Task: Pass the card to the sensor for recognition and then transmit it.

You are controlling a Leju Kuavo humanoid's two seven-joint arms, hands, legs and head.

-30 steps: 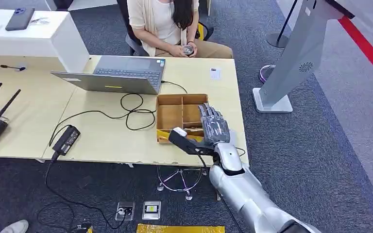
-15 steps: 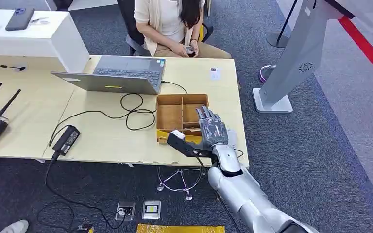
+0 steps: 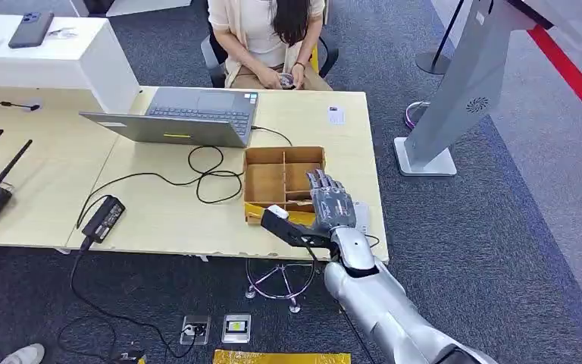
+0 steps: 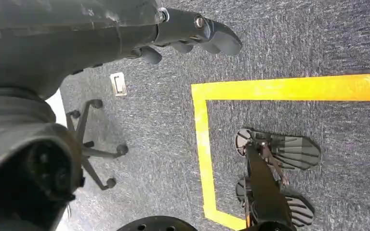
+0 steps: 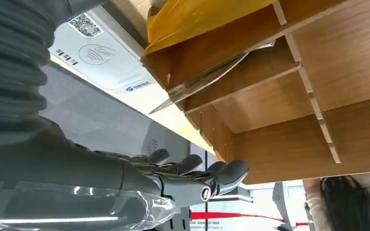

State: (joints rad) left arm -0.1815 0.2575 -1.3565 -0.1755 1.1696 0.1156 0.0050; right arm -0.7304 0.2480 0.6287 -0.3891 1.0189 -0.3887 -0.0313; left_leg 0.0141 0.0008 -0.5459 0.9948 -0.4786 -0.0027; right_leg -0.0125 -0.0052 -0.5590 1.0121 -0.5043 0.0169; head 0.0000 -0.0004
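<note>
The right hand (image 3: 332,206) is positioned over the near right corner of the wooden divider box (image 3: 283,182) on the tabletop (image 3: 167,205). Its fingers (image 3: 324,186) are extended and slightly spread, reaching over the box's near compartments; they hold nothing. The thumb (image 3: 284,226) points away from the fingers toward the box's yellow front edge.

In the right wrist view, a thin card (image 5: 212,76) stands tilted inside a box compartment, leaning against a wooden divider. It lies ahead of the fingers (image 5: 192,169), not in contact with them. A flat white sensor pad (image 5: 101,57) with a QR code and a tap symbol lies on the tabletop just beside the box, on the palm side of the hand.

The left hand (image 4: 125,29) hangs above grey carpet with a yellow tape outline (image 4: 207,144). Its fingers (image 4: 212,36) are loosely curled; they hold nothing.

Beyond the fingers of the right hand, a laptop (image 3: 178,115) sits on the tabletop, with a black cable (image 3: 204,174) coiled between it and the box. A seated person (image 3: 269,38) is at the far edge.
</note>
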